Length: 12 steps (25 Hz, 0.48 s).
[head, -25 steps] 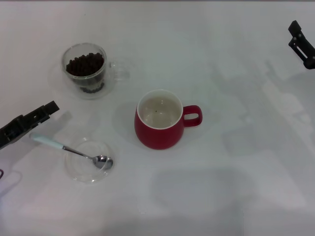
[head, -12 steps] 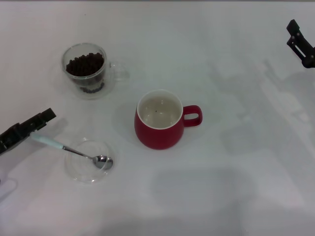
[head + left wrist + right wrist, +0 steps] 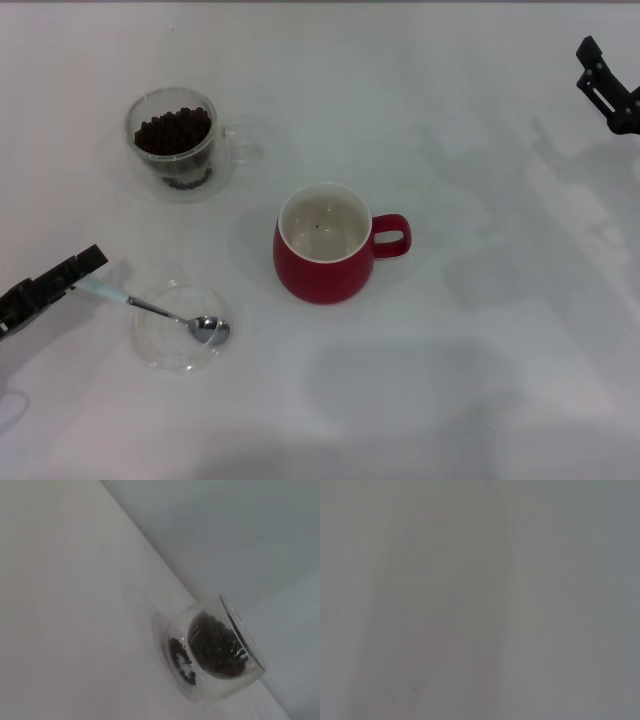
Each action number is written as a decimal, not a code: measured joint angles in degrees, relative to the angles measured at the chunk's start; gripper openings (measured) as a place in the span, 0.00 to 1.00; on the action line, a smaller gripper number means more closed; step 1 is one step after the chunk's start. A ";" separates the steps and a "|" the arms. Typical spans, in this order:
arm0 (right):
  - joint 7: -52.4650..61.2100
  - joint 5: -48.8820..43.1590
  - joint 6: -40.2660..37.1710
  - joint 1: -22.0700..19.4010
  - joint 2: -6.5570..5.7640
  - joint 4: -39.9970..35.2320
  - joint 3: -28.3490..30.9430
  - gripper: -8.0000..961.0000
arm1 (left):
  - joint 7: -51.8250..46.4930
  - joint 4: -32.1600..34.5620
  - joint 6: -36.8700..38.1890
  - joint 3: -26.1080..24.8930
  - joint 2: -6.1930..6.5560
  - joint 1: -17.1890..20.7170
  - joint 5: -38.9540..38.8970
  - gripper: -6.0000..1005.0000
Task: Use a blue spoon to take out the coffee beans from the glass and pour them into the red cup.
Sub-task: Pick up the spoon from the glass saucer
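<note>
The glass (image 3: 174, 143) with coffee beans (image 3: 172, 131) stands at the back left; it also shows in the left wrist view (image 3: 215, 655). The red cup (image 3: 325, 243) stands in the middle, handle to the right, with a speck inside. The blue spoon (image 3: 150, 308) lies with its silver bowl on a flat clear saucer (image 3: 180, 326), its pale blue handle pointing left. My left gripper (image 3: 85, 262) is at the left edge, its tip over the end of the spoon handle. My right gripper (image 3: 605, 85) is parked at the far right edge.
The white table (image 3: 480, 330) bears everything. The right wrist view shows only a plain grey surface.
My left gripper has moved down and left toward the near edge, now over the end of the spoon handle. My right gripper has shifted slightly up. Cup, glass and spoon have not moved.
</note>
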 joint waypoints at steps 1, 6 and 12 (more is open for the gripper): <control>0.00 -0.01 0.18 0.11 0.00 0.00 -0.02 0.91 | 0.01 0.00 0.13 0.00 -0.03 0.18 0.00 0.70; 0.00 -0.11 0.63 0.68 0.00 0.00 -0.02 0.91 | 0.02 0.01 0.56 0.00 -0.33 0.71 0.00 0.70; 0.00 -0.14 0.67 1.06 0.00 0.00 -0.03 0.91 | 0.12 0.01 0.57 -0.01 -1.11 1.25 -0.26 0.70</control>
